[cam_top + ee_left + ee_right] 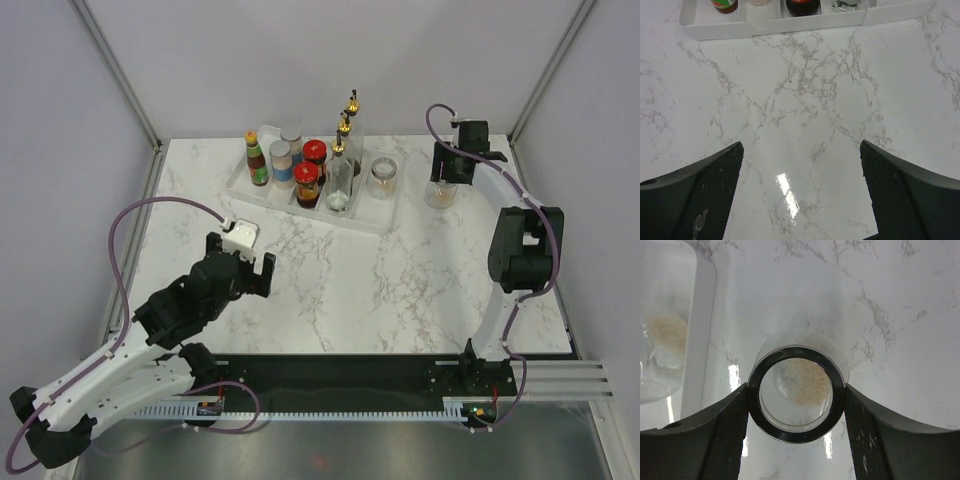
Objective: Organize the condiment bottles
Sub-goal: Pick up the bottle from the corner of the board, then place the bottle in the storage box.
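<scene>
Though most condiment bottles are set in the tray, one jar outside it, upper right, is clamped by the right tool. The left tool is spread, empty.

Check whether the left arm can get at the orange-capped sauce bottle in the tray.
Probably yes. The left gripper is open over marble, nothing lies between it and the tray, and the sauce bottle stands at the tray's left end, crowded only on its right.

- The tabletop is glossy white marble with grey veins.
- A white ridged tray lies toward its far edge, left of centre.
- A black-rimmed glass jar of beige powder stands right of the tray, near but apart.
</scene>
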{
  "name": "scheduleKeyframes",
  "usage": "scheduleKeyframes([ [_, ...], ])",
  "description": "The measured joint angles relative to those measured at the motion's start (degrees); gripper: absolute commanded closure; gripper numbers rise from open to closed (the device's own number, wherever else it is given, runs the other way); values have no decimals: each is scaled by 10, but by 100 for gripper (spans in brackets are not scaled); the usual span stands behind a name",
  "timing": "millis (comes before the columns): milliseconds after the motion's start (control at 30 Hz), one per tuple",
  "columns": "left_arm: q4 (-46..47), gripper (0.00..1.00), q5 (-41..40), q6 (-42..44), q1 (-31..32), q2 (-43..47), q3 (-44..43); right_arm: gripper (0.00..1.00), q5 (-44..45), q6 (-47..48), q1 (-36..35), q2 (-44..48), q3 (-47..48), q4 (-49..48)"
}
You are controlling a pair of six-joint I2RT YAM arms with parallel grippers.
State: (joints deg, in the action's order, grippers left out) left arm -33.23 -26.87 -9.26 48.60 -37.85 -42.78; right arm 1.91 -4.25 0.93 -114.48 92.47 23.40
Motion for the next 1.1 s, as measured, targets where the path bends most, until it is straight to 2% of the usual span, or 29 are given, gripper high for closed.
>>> scheduleKeyframes([
  [333, 4, 0, 0, 0, 0, 12, 0, 100, -46, -2, -9, 124, -106, -1],
  [533, 4, 0, 0, 0, 0, 19, 1, 100, -53, -7, -57, 164, -126, -1],
  [833, 4, 0, 0, 0, 0, 20, 1, 100, -62, -19, -148, 170, -122, 3],
  [1100, 4, 0, 0, 0, 0, 21, 1, 100, -51, -25, -194, 135, -81, -3],
])
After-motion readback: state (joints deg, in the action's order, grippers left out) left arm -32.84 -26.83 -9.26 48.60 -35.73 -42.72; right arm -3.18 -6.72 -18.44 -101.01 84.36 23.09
